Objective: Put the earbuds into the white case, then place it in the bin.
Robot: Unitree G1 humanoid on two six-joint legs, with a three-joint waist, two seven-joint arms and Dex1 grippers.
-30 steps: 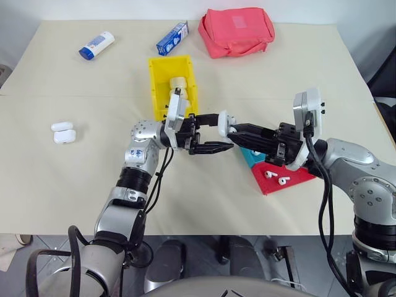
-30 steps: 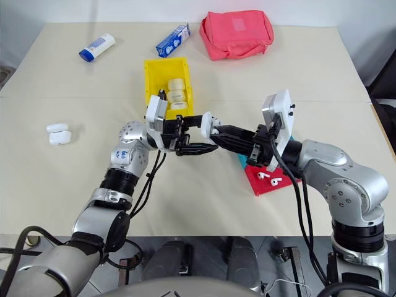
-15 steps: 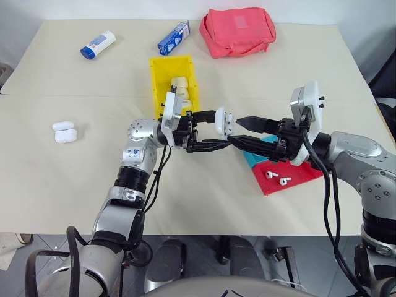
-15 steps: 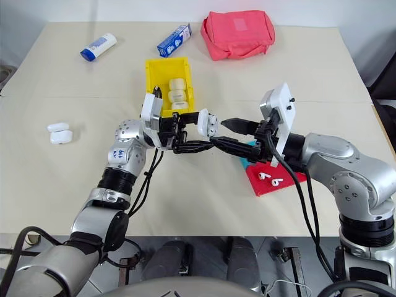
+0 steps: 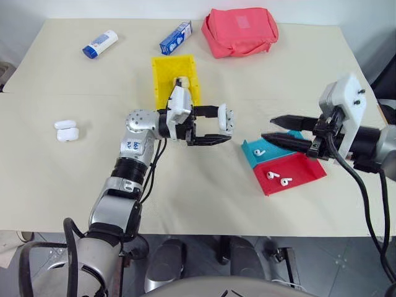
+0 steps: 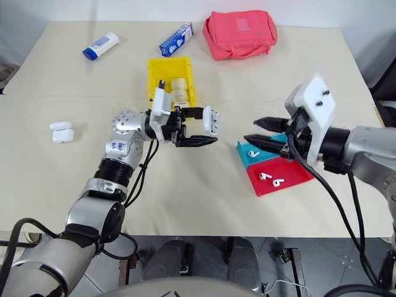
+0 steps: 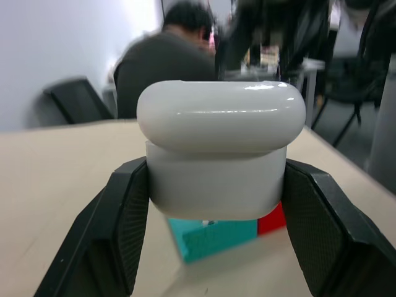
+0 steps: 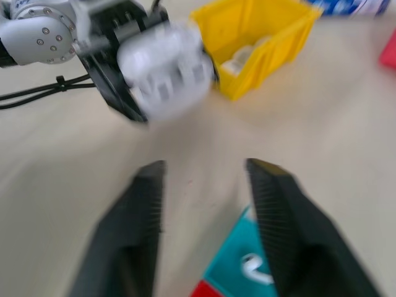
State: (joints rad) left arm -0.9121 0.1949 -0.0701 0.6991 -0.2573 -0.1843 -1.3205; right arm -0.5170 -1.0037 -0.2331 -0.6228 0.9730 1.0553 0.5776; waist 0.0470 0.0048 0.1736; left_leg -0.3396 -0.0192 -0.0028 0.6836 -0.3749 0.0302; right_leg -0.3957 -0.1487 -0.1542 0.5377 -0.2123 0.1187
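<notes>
Black fingers of the left gripper are clamping the white case, holding it above the table just beside the yellow bin. Its lid is looking open. Across a gap, the right gripper is hovering with fingers apart over the teal tray, gripping nothing. One earbud is lying in that tray; two earbuds are lying in the red tray touching it. Pale rounded items are sitting in the bin, partly hidden by the left wrist and hard to identify. Another white case is resting well apart.
</notes>
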